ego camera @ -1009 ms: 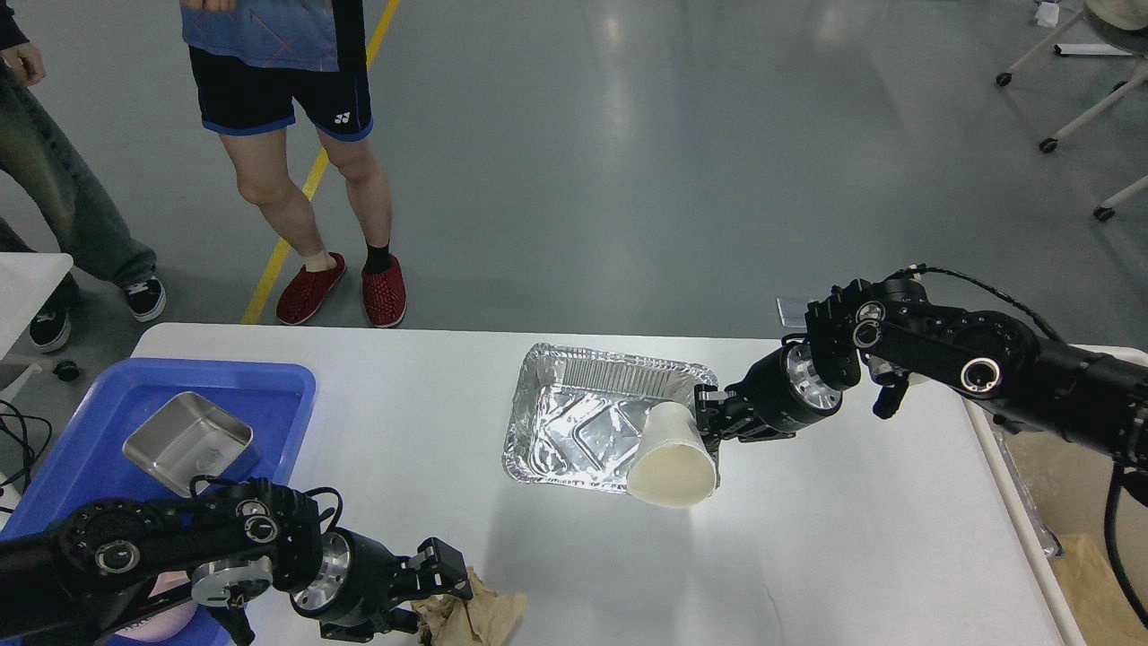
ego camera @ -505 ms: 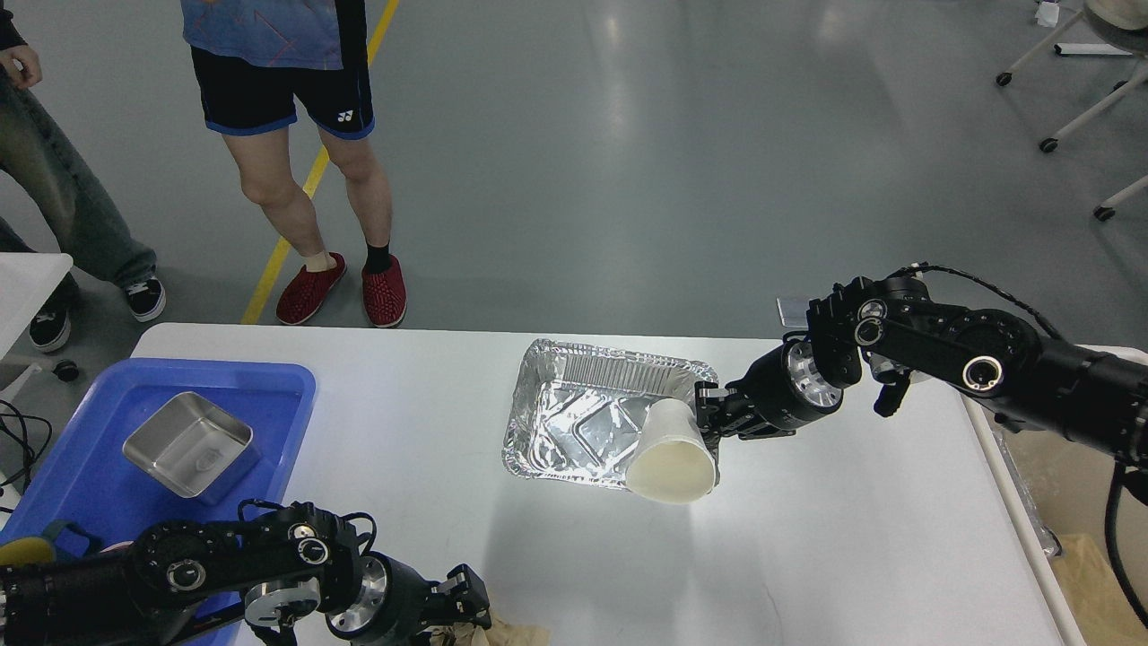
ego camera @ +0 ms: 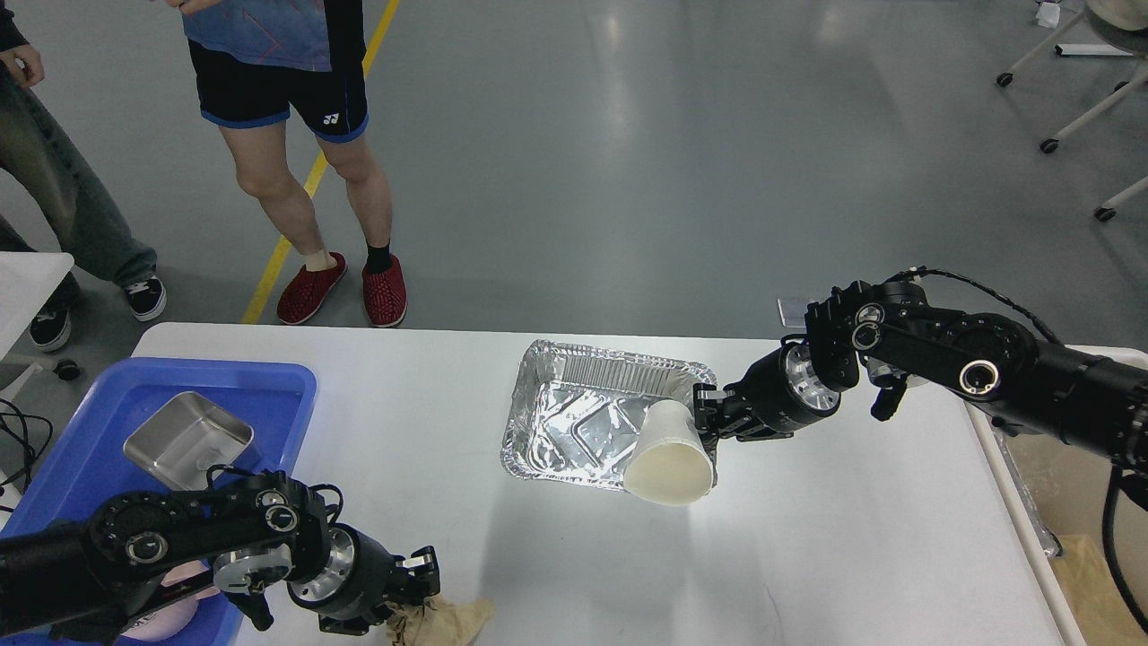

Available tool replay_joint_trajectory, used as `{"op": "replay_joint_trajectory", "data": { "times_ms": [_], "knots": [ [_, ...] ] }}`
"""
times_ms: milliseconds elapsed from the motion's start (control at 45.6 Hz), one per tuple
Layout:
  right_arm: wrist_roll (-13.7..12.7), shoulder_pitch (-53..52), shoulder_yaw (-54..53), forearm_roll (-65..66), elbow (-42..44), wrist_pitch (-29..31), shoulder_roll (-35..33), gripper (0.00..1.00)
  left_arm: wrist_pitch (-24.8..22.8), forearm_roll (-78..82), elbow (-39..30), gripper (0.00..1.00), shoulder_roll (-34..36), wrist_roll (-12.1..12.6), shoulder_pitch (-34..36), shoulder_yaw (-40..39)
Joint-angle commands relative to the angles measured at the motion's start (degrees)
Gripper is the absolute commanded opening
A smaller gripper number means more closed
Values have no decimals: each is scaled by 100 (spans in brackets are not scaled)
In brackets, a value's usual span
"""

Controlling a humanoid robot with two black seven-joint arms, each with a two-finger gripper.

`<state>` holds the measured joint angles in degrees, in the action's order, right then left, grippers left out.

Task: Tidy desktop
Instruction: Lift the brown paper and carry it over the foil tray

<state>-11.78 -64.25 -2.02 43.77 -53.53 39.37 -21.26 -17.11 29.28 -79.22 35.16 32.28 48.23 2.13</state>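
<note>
Black fingers of your right gripper (ego camera: 704, 420) are clamped on the wall of a white paper cup (ego camera: 671, 454), which hangs tipped with its mouth toward you, over the near right corner of a foil tray (ego camera: 574, 422). Held that way, the cup is probably lifted so it can go to rubbish, though you cannot tell whether it is clear of the tray or the tray comes with it. That tray is toward the far edge of the desktop (ego camera: 834, 538), about midway along it. At the near edge, your left gripper (ego camera: 414, 583) is down on a crumpled brown paper (ego camera: 439, 619); its fingers have closed on it. By the left edge, a blue tray (ego camera: 269, 386) holds a steel pan (ego camera: 188, 440), likely the place for keepers.
</note>
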Motion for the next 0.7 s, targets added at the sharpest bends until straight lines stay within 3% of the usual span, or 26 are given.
{"op": "replay_joint_trajectory", "data": {
  "times_ms": [0, 307, 680],
  "knots": [
    [0, 0, 0, 0, 0, 0, -18, 0, -213, -10, -550, 0, 868, 33, 572, -2],
    [0, -44, 0, 0, 0, 0, 34, 0, -1443, -80, -1069, 0, 2785, 68, 2418, -265],
    [0, -27, 0, 0, 0, 0, 8, 0, -2059, -89, -1227, 1, 3576, 68, 2551, -1109]
  ]
}}
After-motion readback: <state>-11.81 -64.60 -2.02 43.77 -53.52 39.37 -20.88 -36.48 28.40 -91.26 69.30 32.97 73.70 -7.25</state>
